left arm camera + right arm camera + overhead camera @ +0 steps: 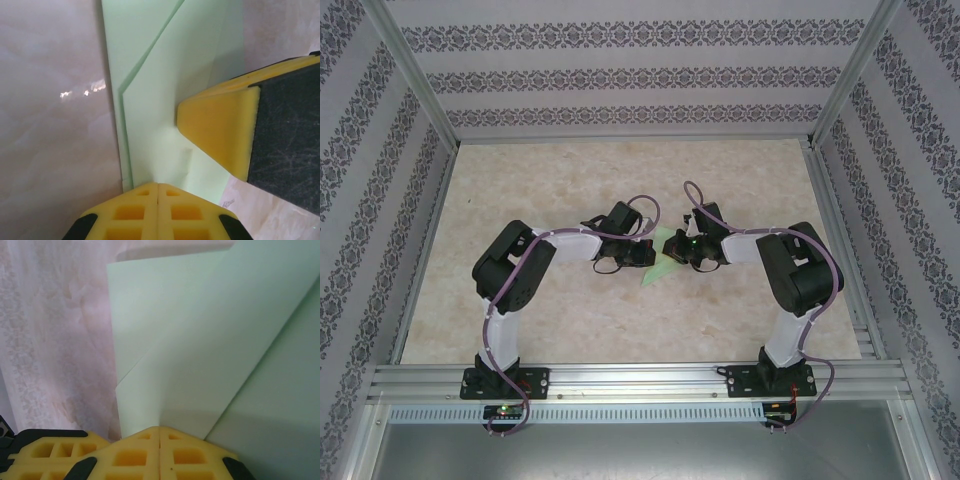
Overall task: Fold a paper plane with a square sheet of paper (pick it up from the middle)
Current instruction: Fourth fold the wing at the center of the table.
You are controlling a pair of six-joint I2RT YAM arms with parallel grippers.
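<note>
Top external view puts the paper [658, 270] at mid-tabletop, a small mint sliver showing between the two tools where the arms meet. It is no longer a plain square. In the left wrist view the paper [160, 100] shows overlapping layers with slanted fold edges, and in the right wrist view the paper [200, 340] rises as a broad creased flap over a lower layer. You are partway through the folding, I judge, with a wedge formed and the slim dart shape not yet reached.

Your left tool [158, 192] has its fingers pressed together on top of the paper, so it is pressing on the paper, not pinching it. Your right tool [160, 435] is likewise closed and pressing down on the paper, which fans out from under its fingertips. A yellow pad [215, 130], seemingly the right tool's, lies on the sheet just beside the left tool's fingertips.

From above, the left tool [642, 256] and right tool [676, 250] sit close together on either side of the paper. The sheet lies on the tabletop [570, 180].

Next you likely need one tool to hold while the other carries its flap over and presses the crease, keeping the edges aligned.
</note>
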